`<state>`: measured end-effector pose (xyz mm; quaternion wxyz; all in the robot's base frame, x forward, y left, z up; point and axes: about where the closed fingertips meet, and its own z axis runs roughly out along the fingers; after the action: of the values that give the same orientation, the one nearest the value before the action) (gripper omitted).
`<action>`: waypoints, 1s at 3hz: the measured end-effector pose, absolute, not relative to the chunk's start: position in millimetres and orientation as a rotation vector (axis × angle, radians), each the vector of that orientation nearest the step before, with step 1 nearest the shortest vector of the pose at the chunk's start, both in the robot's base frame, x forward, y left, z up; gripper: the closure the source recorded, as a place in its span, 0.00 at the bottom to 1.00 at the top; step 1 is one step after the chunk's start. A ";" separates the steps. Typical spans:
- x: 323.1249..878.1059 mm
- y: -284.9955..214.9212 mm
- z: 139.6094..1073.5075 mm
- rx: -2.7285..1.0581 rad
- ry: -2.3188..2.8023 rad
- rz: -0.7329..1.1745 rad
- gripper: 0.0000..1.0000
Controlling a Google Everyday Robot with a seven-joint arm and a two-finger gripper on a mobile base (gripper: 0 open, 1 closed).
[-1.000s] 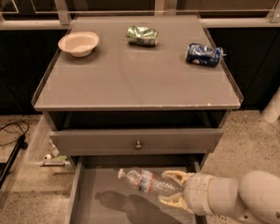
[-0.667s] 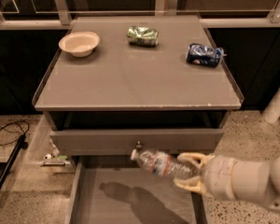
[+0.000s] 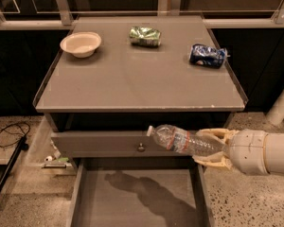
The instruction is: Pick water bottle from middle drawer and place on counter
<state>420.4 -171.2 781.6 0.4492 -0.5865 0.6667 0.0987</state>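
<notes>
1. The water bottle (image 3: 182, 140) is small, clear and ribbed, with a white cap and a red-and-white label band round its middle.
2. It lies on its side in the air. The cap points left and the base points right.
3. The gripper (image 3: 207, 146) comes in from the right and is clamped on the bottle's base end. One tan finger lies along the top of the bottle and the other runs beneath it. The cap end and the label stick out clear of the fingers.
4. The bottle hangs in front of the closed drawer front (image 3: 99, 143). Its cap shows just above and to the right of the small round knob (image 3: 140, 147).
5. Below it the middle drawer (image 3: 92, 205) stands pulled open. A dark shadow falls across the drawer's bare grey floor.
6. Above the bottle is the front edge of the counter (image 3: 132, 82), and the bottle is not on it.
7. Toward the back of the counter sit a pale bowl (image 3: 80, 44) at the left, a crushed green can (image 3: 145, 36) in the centre and a crushed blue can (image 3: 207, 56) at the right.
8. The thick white arm (image 3: 267, 152) runs off the right edge.
</notes>
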 end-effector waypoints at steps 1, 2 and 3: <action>420.6 -171.2 781.8 -1.451 1.649 0.244 1.00; 432.1 -169.4 797.4 -1.458 1.613 0.216 1.00; 462.8 -160.0 838.5 -1.528 1.522 0.159 1.00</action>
<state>462.8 -160.0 838.5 0.4702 -0.6238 0.6210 0.0649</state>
